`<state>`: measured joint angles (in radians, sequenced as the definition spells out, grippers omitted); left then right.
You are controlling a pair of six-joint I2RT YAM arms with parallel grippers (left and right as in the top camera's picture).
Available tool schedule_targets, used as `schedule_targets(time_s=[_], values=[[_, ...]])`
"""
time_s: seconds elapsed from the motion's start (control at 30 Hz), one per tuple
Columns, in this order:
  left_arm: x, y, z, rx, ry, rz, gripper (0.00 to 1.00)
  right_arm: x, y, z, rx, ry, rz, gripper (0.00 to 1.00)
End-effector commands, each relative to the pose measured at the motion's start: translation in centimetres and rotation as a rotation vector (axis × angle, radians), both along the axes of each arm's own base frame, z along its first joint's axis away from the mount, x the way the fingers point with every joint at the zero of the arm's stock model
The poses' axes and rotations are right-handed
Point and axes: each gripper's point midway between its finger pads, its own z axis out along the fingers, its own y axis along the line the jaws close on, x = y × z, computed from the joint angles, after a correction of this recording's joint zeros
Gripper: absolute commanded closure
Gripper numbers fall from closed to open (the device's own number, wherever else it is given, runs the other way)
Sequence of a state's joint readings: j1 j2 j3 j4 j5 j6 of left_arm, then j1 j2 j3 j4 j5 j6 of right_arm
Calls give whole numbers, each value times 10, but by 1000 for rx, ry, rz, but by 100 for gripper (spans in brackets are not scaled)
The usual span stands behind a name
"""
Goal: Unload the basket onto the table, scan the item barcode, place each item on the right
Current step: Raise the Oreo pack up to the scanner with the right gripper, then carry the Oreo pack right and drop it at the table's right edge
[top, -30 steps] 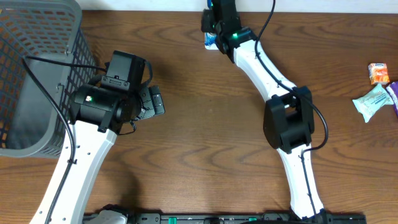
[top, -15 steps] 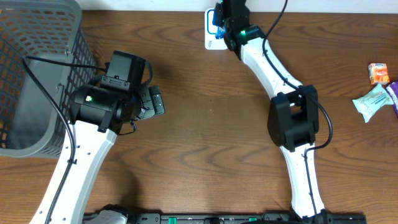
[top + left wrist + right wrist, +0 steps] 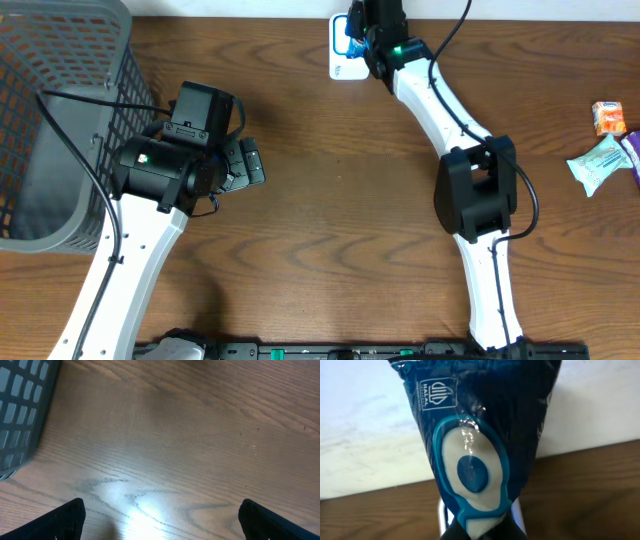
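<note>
- The right end effector [image 3: 362,35] is closed tight on a blue packet [image 3: 475,460], which it holds at the top centre of the overhead frame, near the far edge of the tabletop [image 3: 330,230].
- In the right wrist view the packet fills the middle of the frame. It shows a white oval with a light blue rim and a dark blue dot, and a small white logo box at its upper left.
- Behind the packet is a white wall [image 3: 365,435], with a strip of wood grain below it.
- The right arm runs from the bottom edge of the overhead frame up to the top centre.
- The left end effector [image 3: 160,527] stands wide and holds nothing. Its two dark fingertips [image 3: 67,520] sit at the bottom corners of the left wrist view, above bare wood.
- A grey mesh basket [image 3: 50,110] stands at the upper left of the overhead frame, just beside the left arm.
- At the right edge of the frame lie a small orange box [image 3: 608,117] and a pale green wrapper [image 3: 598,163], well apart from both arms.
</note>
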<state>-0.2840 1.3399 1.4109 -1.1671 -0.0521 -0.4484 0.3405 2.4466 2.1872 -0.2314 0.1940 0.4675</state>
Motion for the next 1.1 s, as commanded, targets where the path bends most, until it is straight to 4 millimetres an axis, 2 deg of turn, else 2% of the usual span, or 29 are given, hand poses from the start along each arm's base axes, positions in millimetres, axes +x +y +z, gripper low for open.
schedule_targets(time_s=[0.0,0.07,0.17,0.27,0.37,0.47,0.57,0.67,0.7,0.73,0.8,0.83,0.87,0.93,0.97,1.07], values=[[1,3,-2,10,6,17,2,-4,-55,92,44,-104,-91,99],[1,3,-2,10,6,17,2,-11,-87,104,32,-80,-139,99],[1,3,-2,10,6,17,2,-36,-161,110,-20,27,-271,99],[1,3,-2,10,6,17,2,-65,-229,100,-93,153,-386,99],[1,3,-2,10,6,17,2,-92,-284,78,-178,297,-425,99],[1,3,-2,10,6,17,2,-124,-333,53,-246,456,-450,99],[1,3,-2,10,6,17,2,-147,-373,38,-242,545,-507,99],[1,3,-2,10,6,17,2,-163,-410,24,-219,597,-571,99],[1,3,-2,10,6,17,2,-166,-418,19,-206,607,-579,96],[1,3,-2,10,6,17,2,-168,-423,14,-190,617,-580,88],[1,3,-2,10,6,17,2,-171,-431,5,-163,633,-582,34],[1,3,-2,10,6,17,2,-173,-436,2,-154,642,-588,21],[1,3,-2,10,6,17,2,-176,-441,-1,-150,651,-596,13],[1,3,-2,10,6,17,2,-181,-447,-6,-143,668,-607,4],[1,3,-2,10,6,17,2,-184,-449,-8,-141,677,-611,1],[1,3,-2,10,6,17,2,-192,-447,-10,-137,713,-607,1]])
